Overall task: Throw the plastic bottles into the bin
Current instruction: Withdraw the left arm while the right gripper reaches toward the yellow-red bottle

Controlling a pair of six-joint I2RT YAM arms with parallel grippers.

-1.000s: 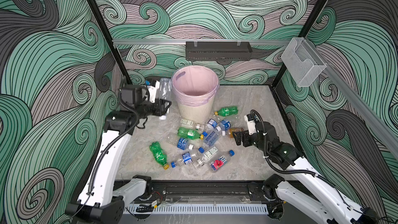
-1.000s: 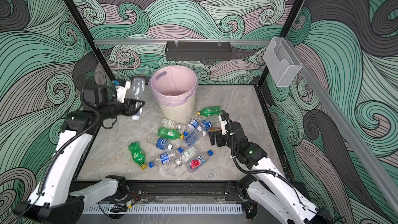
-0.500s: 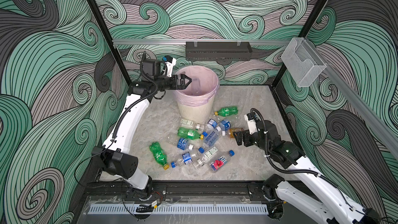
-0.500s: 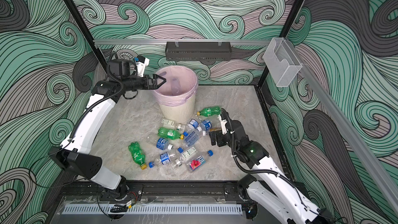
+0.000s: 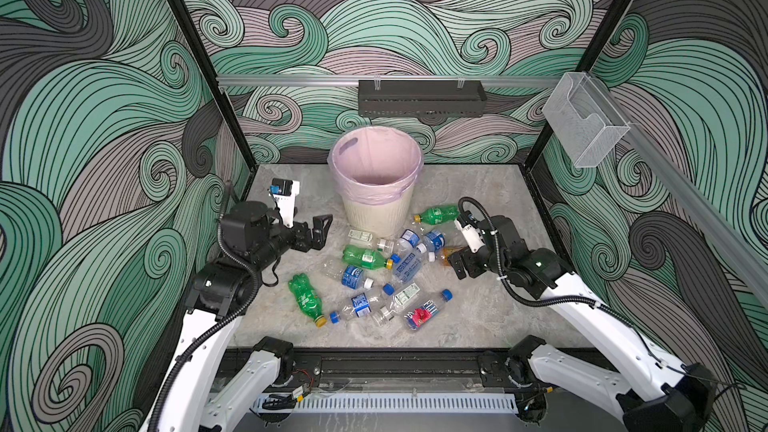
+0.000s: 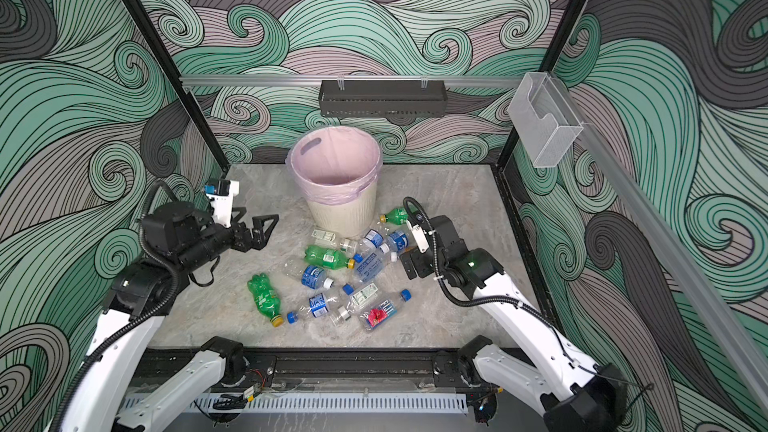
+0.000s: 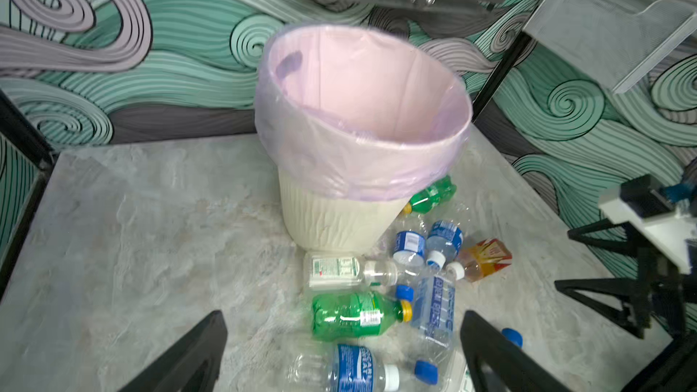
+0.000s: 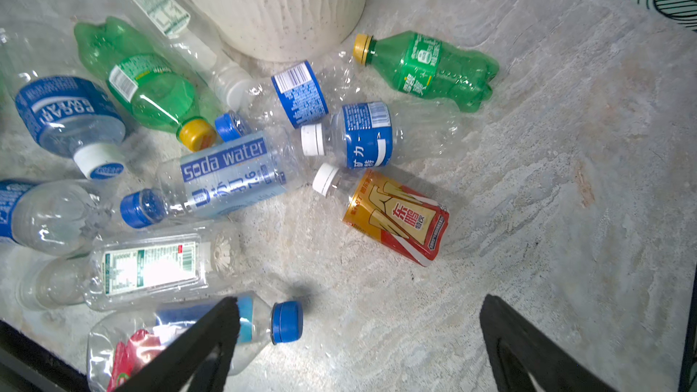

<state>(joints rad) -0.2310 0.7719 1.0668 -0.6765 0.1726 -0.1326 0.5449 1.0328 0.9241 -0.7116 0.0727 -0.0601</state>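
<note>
Left claw (image 5: 319, 231): wide, empty, left of the bin (image 5: 379, 218)
Right claw (image 5: 458, 266): wide, empty, just beside orange-labelled bottle (image 8: 396, 216)
Plastic bottles (image 5: 365, 257): scattered on table (image 5: 478, 317) before bin

three green bottles (image 5: 305, 299), eight clear bottles (image 5: 353, 276), one orange-labelled bottle (image 8: 396, 216), one bin (image 5: 378, 218)

The plastic bottles (image 8: 226, 175) are thin, glossy plastic, clear or green, some crumpled, with shiny printed labels. The bin (image 5: 380, 218) is matt cream plastic, ribbed, lined with a filmy, faintly glossy pink bag (image 7: 358, 171). The table (image 8: 547, 201) looks like matt, rough-veined grey stone.
</note>
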